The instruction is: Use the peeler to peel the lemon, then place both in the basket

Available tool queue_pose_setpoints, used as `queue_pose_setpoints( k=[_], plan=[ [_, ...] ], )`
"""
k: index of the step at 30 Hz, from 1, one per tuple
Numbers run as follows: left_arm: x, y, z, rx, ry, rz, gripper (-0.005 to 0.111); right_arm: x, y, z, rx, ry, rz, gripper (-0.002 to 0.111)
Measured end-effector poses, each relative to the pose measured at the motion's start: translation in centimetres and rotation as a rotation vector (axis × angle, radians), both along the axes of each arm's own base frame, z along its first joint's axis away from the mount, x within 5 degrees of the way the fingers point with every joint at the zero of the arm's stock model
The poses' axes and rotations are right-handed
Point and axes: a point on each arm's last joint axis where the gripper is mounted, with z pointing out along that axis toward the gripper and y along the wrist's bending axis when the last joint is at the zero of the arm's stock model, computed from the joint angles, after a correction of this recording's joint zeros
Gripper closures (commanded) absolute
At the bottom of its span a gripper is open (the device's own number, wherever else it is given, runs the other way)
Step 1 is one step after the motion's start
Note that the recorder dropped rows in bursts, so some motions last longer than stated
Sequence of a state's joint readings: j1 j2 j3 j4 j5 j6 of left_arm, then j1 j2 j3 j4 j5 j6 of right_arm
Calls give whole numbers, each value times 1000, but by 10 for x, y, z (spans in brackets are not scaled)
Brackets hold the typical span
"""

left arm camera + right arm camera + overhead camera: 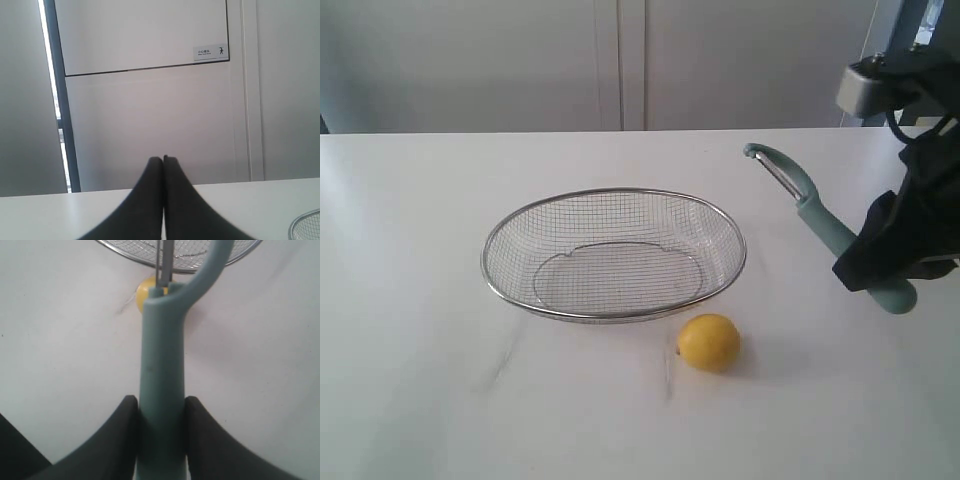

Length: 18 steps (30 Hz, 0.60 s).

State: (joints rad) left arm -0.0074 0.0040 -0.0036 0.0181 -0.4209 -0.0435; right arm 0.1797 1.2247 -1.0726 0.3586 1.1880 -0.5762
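Exterior view: white table (410,250), pale wall panels (470,60) behind. I see the lemon (709,342) just beside the basket (620,192), on its near side. Right gripper (161,407) sits right of the basket, clamped on the peeler (815,215) handle. Left gripper (163,162) is level, fingers pressed together, empty.

Wire-mesh steel basket (615,255), smooth-skinned lemon (709,343), matt plastic peeler (820,222) with metal blade.

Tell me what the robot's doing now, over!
Right gripper shut on peeler. Left gripper shut, empty. Lemon beside basket, looks unpeeled. Nothing in the way.
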Motion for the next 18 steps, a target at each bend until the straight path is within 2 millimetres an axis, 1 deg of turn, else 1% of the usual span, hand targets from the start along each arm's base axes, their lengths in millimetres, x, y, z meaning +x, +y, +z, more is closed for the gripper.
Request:
queue_pose_setpoints(
  k=[18],
  plan=[
    [-2,0,5,-1,-61,3,107,0,0,0,0,0,0,108]
  ],
)
